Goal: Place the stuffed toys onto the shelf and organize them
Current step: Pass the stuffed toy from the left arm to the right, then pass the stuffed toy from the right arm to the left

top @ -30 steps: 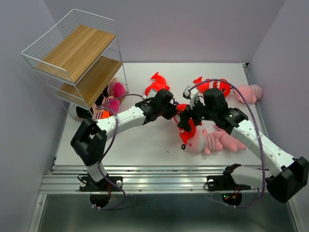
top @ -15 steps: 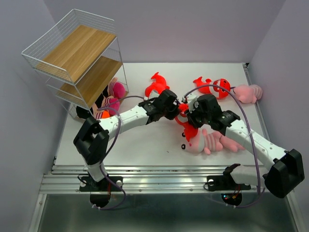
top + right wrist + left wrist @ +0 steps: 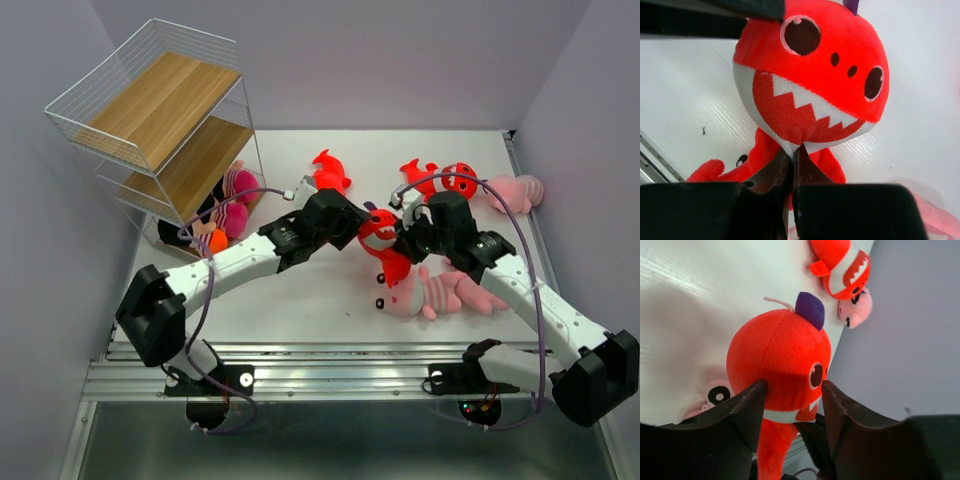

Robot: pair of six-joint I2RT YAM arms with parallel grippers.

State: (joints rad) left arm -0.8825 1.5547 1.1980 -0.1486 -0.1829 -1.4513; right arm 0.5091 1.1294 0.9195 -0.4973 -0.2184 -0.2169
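Red toothy toy [image 3: 777, 352] held well above the counter [image 3: 300, 300], head just beyond the parted fingers of the left hand [image 3: 792, 397]. Right hand [image 3: 791, 162] pinched almost closed on its chin, directly beneath the mouth.

Left end effector [image 3: 352, 222] and right end effector [image 3: 402, 240] flank a red toy [image 3: 379, 232] (pink toy [image 3: 430, 292] nearby).

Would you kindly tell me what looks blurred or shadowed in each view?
Left wrist: the red toy is sharp, the dark jaws in front soft-edged. Right wrist: its face is crisp, the jaws underexposed. Top external: even light, soft shadows on the table.
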